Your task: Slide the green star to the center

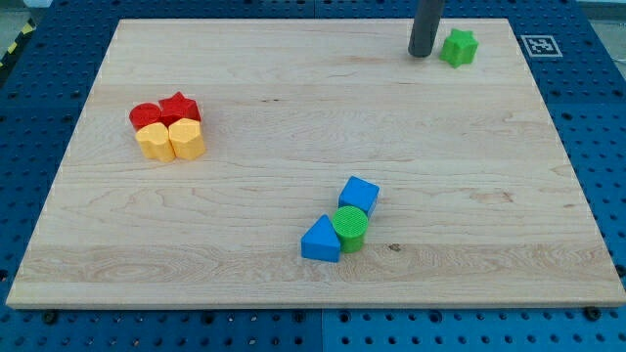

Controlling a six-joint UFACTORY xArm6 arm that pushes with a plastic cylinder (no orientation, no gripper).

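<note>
While the rod stands at the view's top, my tip rests on the bench just to the left of the green star, with a narrow gap visible between them; contact is not evident.

Item 1: green star, near the bench's top right corner, well apart from the bench's middle.

Item 2: end effector. A plain dark rod with no jaws or fingers, so it grasps nothing; only its lower part shows, the rest running out of the view's top.

Item 3: cluster at the view's left, four blocks packed touching. Red cylinder at upper left, red star at upper right, yellow block at lower left (exact shape unclear), yellow block at lower right, roughly hexagonal.

Item 4: cluster below the bench's middle, toward the view's bottom, three blocks in a diagonal line, each touching the next. Blue cube at upper right, green cylinder in between, blue triangle at lower left.

Item 5: black-and-white marker tag on the blue surface just beyond the bench's top right corner, just right of the green star.

Item 6: blue perforated surface surrounding the bench on all sides.
</note>
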